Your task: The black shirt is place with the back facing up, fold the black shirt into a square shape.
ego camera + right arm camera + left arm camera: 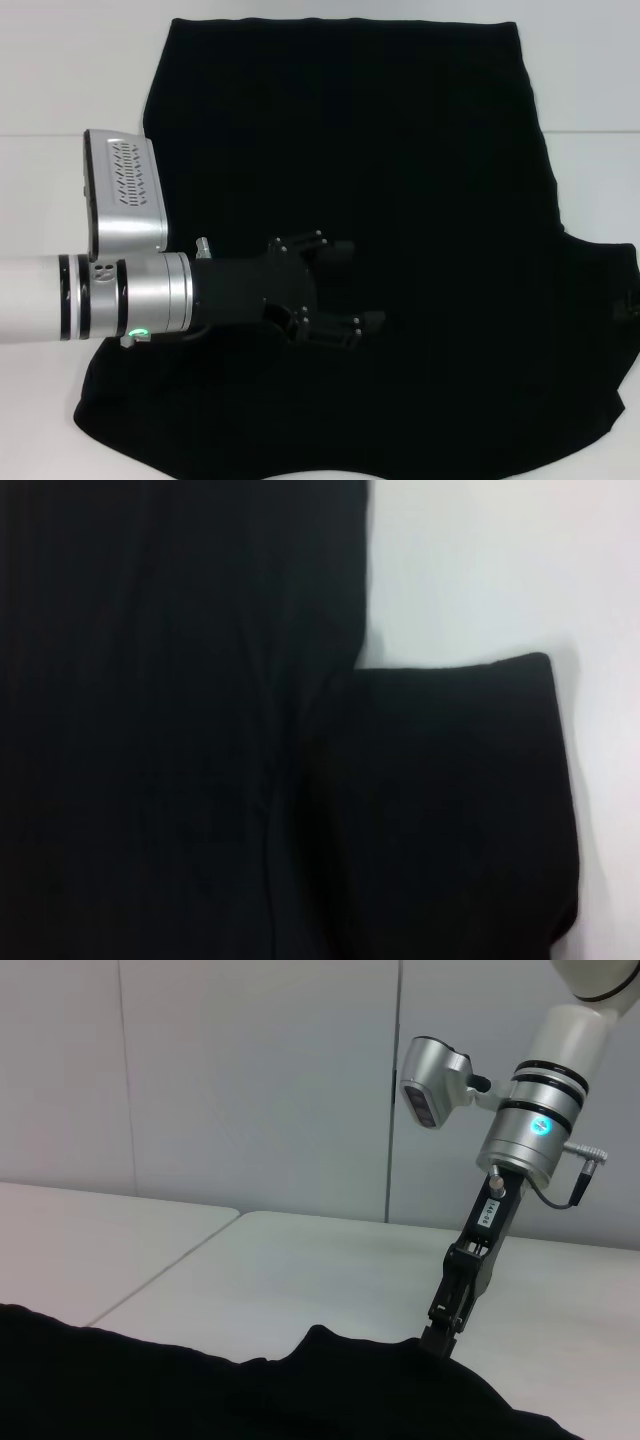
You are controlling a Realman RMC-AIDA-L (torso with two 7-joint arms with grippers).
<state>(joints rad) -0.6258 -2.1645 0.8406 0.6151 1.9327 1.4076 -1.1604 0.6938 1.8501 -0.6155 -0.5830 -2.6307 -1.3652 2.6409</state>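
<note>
We see the left gripper [345, 290] reaching sideways over the middle of the large plain black fabric shirt [420, 150], fingers spread wide, holding nothing. The right gripper [440, 1338] points down at the shirt's edge; its opening we cannot tell. The shirt lies spread on the white table [60, 60].

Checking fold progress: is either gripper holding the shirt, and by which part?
The left gripper hovers open over the black shirt, holding nothing. The right gripper touches its raised edge; a grasp cannot be told.
</note>
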